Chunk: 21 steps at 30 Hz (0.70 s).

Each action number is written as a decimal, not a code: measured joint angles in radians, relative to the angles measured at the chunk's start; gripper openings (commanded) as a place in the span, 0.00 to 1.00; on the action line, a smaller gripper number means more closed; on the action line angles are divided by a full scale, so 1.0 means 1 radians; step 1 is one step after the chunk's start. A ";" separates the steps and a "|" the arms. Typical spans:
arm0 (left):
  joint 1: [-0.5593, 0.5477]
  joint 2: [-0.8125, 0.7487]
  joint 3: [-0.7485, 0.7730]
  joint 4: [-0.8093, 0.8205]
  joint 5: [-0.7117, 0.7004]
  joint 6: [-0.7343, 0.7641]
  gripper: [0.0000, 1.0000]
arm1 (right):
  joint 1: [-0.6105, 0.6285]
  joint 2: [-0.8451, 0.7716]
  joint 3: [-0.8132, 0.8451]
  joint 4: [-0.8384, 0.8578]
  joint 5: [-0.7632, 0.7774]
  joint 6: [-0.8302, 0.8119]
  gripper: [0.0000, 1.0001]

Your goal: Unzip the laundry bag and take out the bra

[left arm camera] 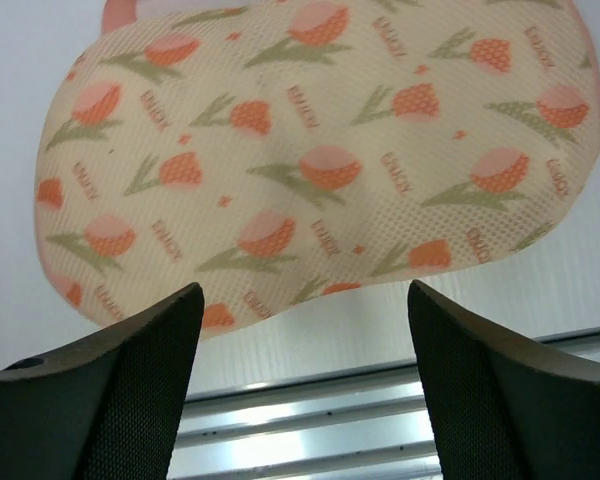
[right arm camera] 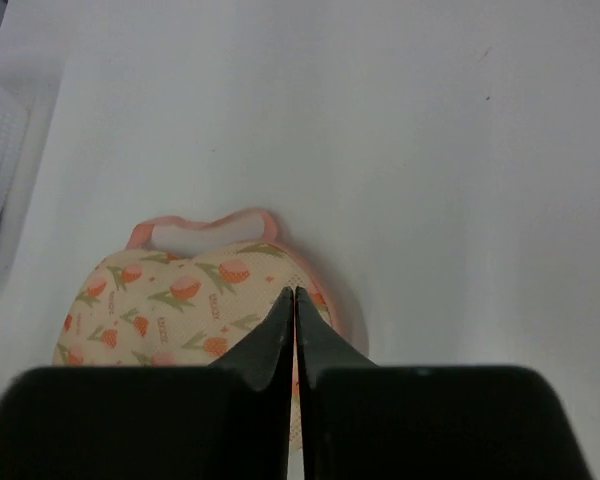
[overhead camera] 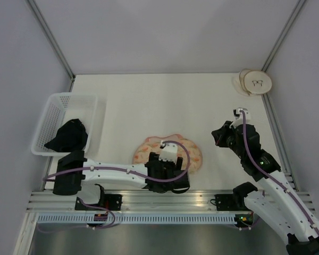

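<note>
Your left end effector [left arm camera: 305,295] hangs spread over the bag [left arm camera: 310,150], likely to pin it, while your right end effector [right arm camera: 294,300], pressed together and empty, stands well right of the bag.

White table [overhead camera: 149,101], laundry bag [overhead camera: 148,151] near front edge, lattice basket [overhead camera: 45,119] at left, perhaps a dish [overhead camera: 255,81] far right.

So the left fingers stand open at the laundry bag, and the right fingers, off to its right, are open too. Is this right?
Not quite: the right fingers are shut, pressed tip to tip, as the right wrist view shows. The left fingers do stand open at the laundry bag, with the right ones off to its right.
</note>
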 measured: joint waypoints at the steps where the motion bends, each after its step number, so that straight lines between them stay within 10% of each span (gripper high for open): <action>1: 0.001 -0.044 -0.037 0.002 0.008 -0.060 0.76 | 0.000 0.016 -0.009 0.011 -0.018 0.007 0.01; 8: 0.006 -0.322 -0.343 0.032 0.003 -0.381 0.02 | 0.000 0.175 -0.130 0.135 -0.207 0.029 0.00; 21: 0.126 -0.360 -0.573 0.264 -0.077 -0.554 0.02 | 0.077 0.440 -0.195 0.331 -0.346 0.069 0.01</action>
